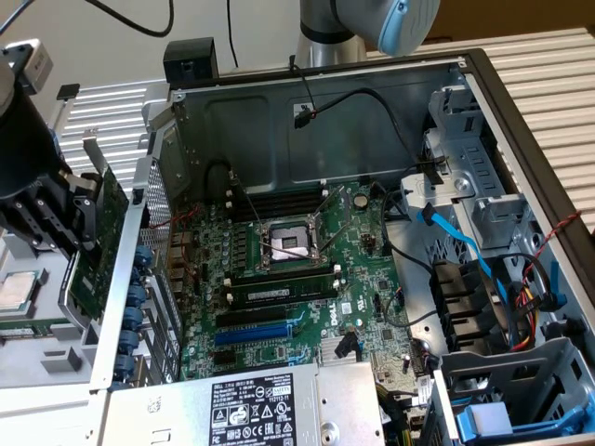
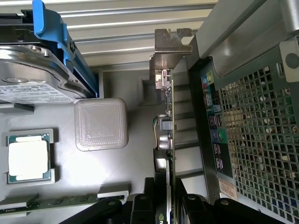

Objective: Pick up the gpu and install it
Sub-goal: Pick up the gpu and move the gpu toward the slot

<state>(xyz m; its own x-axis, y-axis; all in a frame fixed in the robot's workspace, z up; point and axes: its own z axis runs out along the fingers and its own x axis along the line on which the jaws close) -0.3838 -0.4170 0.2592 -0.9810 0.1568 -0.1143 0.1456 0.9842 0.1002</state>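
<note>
The tool (image 1: pixel 82 223) clamps one gpu (image 1: pixel 107 209), a thin green board with a silver end bracket (image 2: pixel 170 46), held upright just outside the computer case (image 1: pixel 279 130). One loose CPU (image 2: pixel 29 158) lies beside that case.

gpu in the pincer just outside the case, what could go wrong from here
The gpu hangs on edge in the pincer, close beside the case's perforated rear wall; its silver bracket may catch there. If the grip slips, the card might land on the loose processor nearby. Black cables run inside the case and could snag it.
</note>
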